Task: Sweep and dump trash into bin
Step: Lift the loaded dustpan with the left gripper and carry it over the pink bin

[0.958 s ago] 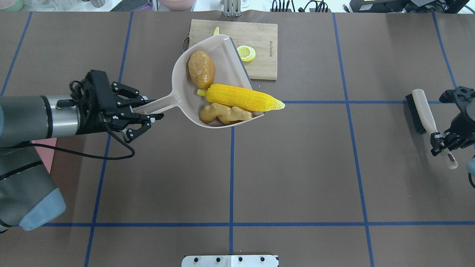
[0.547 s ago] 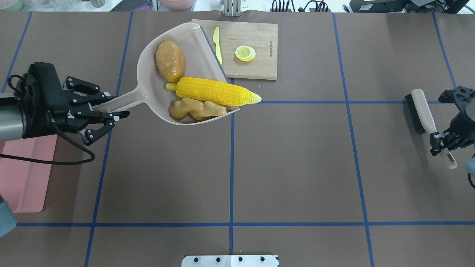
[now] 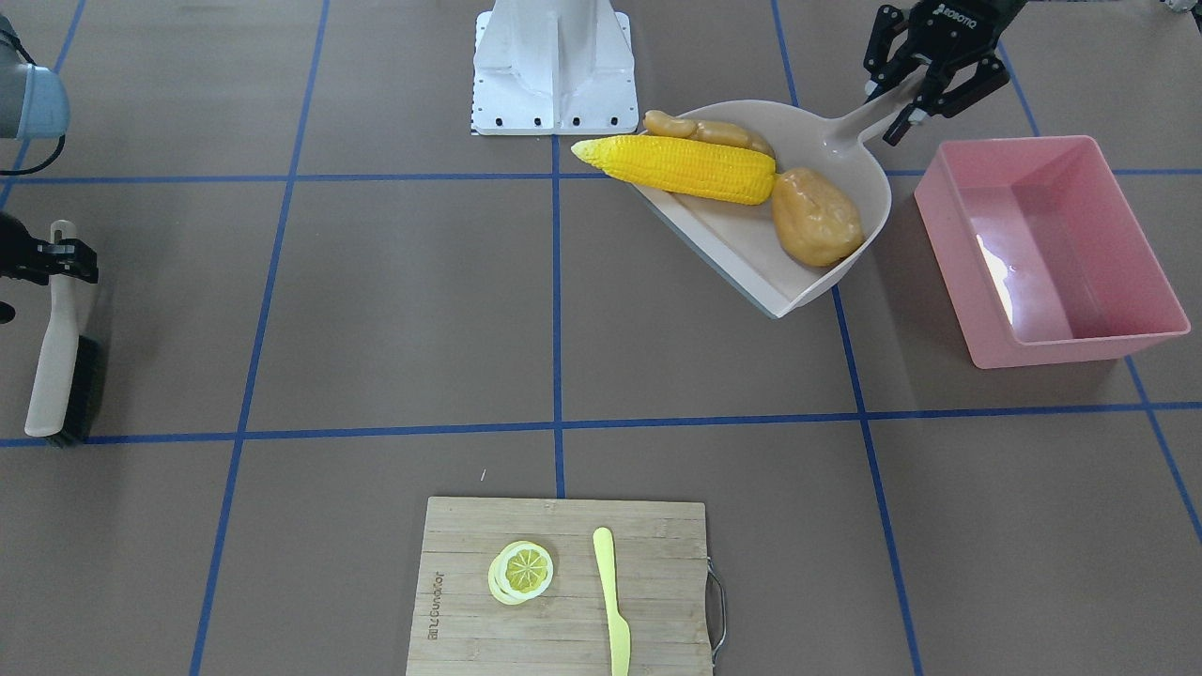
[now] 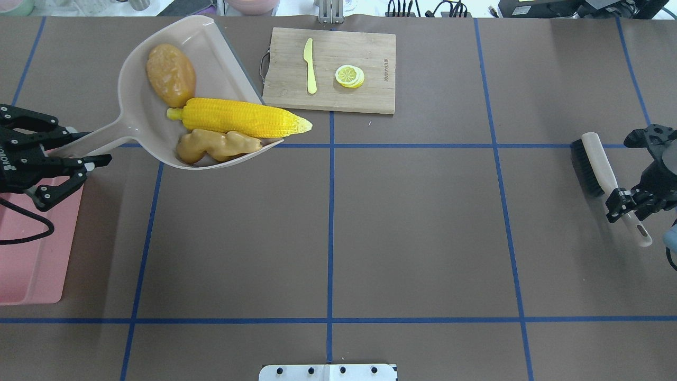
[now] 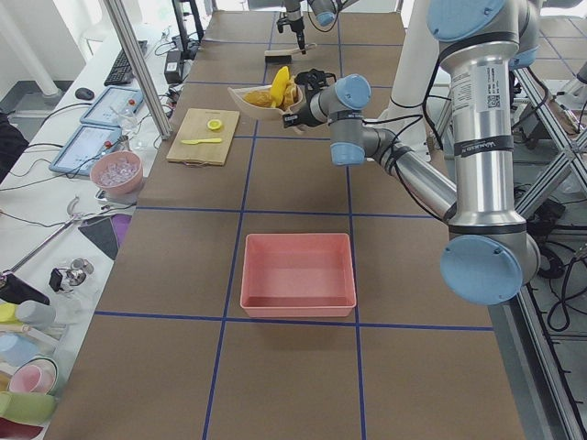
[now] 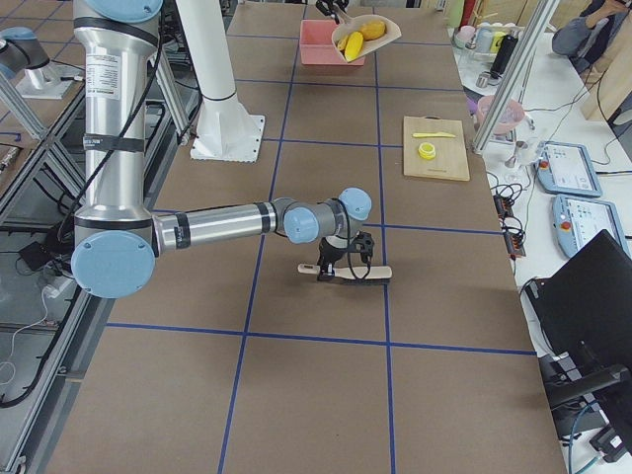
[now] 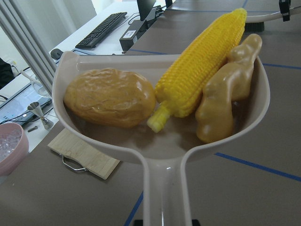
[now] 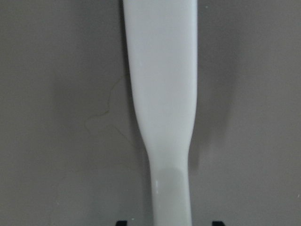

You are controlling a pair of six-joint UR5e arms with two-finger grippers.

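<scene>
My left gripper (image 4: 79, 145) is shut on the handle of the beige dustpan (image 4: 132, 106) and holds it above the table. In the pan lie the yellow corn cob (image 4: 243, 118), the brown potato (image 4: 170, 74) and the tan ginger root (image 4: 217, 145); the corn's tip sticks out over the pan's lip. The pink bin (image 3: 1042, 347) stands empty just beside the pan (image 3: 751, 253). The left wrist view shows corn (image 7: 202, 66), potato (image 7: 110, 96) and ginger (image 7: 225, 89) close up. My right gripper (image 4: 627, 203) is opening around the handle of the brush (image 4: 597, 159) at the far right.
A wooden cutting board (image 4: 370, 95) at the table's far edge carries a pale yellow knife (image 4: 310, 66) and a lemon slice (image 4: 349, 75). The robot's white base (image 3: 552, 66) stands at the near middle edge. Blue tape lines cross the brown table.
My left gripper has carried the loaded dustpan to the left, off the cutting board and up to the pink bin. The trash stayed in the pan. The right gripper and brush shifted only slightly.
</scene>
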